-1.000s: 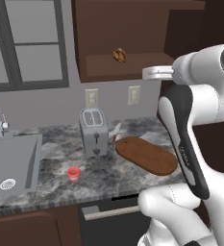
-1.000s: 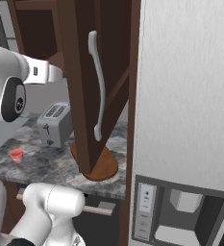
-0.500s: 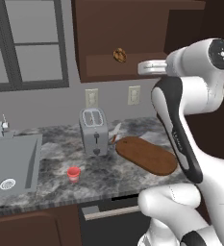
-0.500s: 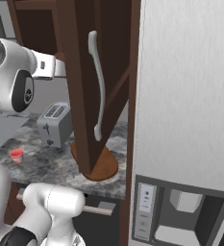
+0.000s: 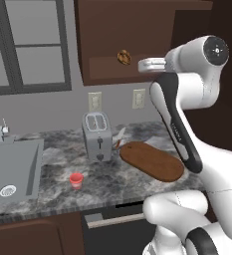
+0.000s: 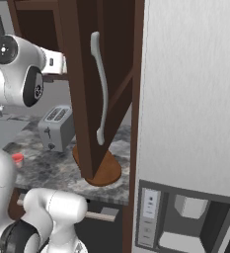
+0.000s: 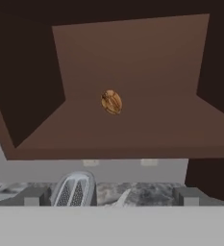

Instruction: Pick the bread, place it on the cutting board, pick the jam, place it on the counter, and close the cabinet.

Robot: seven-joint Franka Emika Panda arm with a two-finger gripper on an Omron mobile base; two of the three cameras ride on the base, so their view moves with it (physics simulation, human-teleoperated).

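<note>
The white arm (image 5: 187, 119) has shifted its upper section slightly up and across over the last second, keeping the hand roughly level with the cabinet's open shelf. This reads as the approach to the first step, picking the bread; nothing has been grasped yet.

The cabinet serves as the landmark. Its door (image 6: 94, 89) stands swung wide open, the silver bar handle (image 6: 100, 86) facing the right base camera. Below the cabinet runs the marbled counter (image 5: 58, 174). On it, under the cabinet's right half, lies the oval cutting board (image 5: 151, 160), bare. Under the cabinet's left edge stands a toaster (image 5: 97, 135), and further out to the left and nearer the counter's front sits the small red jam (image 5: 76, 180).

The bread (image 5: 123, 57) rests on the cabinet's shelf, near the middle. The gripper (image 5: 146, 63) hovers just right of it, apart from it, fingers spread fully wide and holding nothing.

The left base view shows bread, gripper, board and jam together. The right base view hides the shelf behind the open door but shows the handle that the last step needs. The hand view looks straight into the cabinet, with the bread (image 7: 111, 102) nearly centred ahead and the toaster (image 7: 75, 191) below.
</note>
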